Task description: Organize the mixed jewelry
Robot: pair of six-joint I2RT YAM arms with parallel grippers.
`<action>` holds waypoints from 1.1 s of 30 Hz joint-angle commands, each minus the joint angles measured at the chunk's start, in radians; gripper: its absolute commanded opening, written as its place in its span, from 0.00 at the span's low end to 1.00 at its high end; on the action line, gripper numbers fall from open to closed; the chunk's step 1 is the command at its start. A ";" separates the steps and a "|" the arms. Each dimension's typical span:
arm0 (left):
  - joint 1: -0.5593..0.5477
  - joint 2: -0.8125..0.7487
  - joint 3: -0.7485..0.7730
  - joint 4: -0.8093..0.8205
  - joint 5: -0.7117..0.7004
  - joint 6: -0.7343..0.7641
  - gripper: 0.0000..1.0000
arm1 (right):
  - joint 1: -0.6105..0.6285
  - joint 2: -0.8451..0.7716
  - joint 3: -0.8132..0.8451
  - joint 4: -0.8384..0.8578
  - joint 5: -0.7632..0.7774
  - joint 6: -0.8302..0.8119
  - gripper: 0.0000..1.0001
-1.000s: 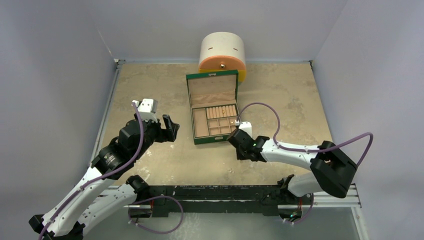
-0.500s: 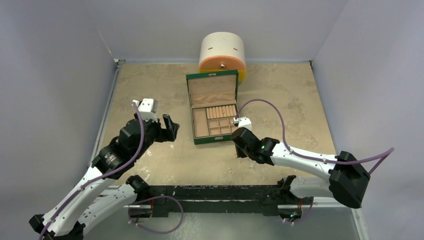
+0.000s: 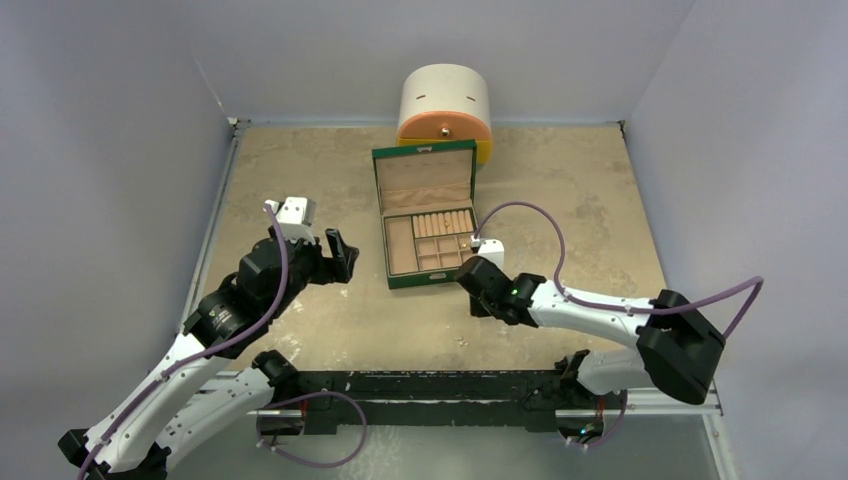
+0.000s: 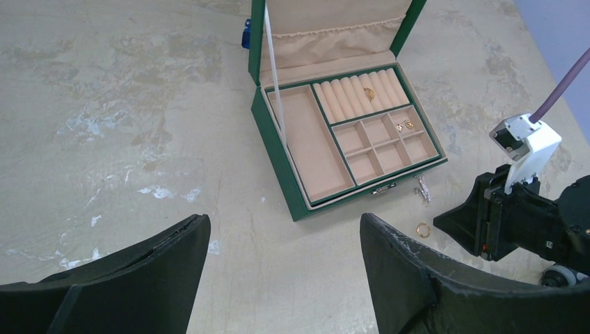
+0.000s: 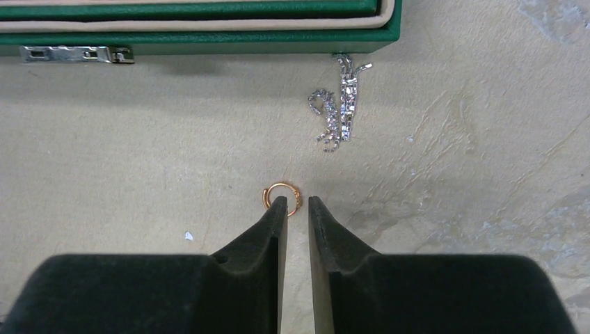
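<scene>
Right gripper (image 5: 296,203) narrowed to a thin slit at a gold ring (image 5: 281,197).
The ring lay on the table (image 5: 104,160) against one fingertip, with silvery strands (image 5: 339,104) beyond it near the green box (image 5: 209,31). The left gripper (image 4: 284,224) hung wide, empty.

The right gripper (image 5: 297,203) hangs low over the tan table (image 5: 139,153), fingers nearly together with a slim gap between them. A gold ring (image 5: 281,184) lies at the left fingertip. Silvery chain pieces (image 5: 346,94) lie beyond, beside the green box (image 5: 209,43).

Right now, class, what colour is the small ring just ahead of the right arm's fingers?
Gold; the ring shows best in the right wrist view.
</scene>
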 commanded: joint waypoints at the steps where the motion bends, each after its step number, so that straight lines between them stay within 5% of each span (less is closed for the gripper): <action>1: 0.008 -0.002 0.004 0.042 0.011 0.019 0.79 | 0.004 0.027 0.024 0.020 0.009 0.056 0.19; 33: 0.011 -0.001 0.003 0.042 0.016 0.020 0.79 | 0.054 0.139 0.014 -0.016 0.046 0.123 0.12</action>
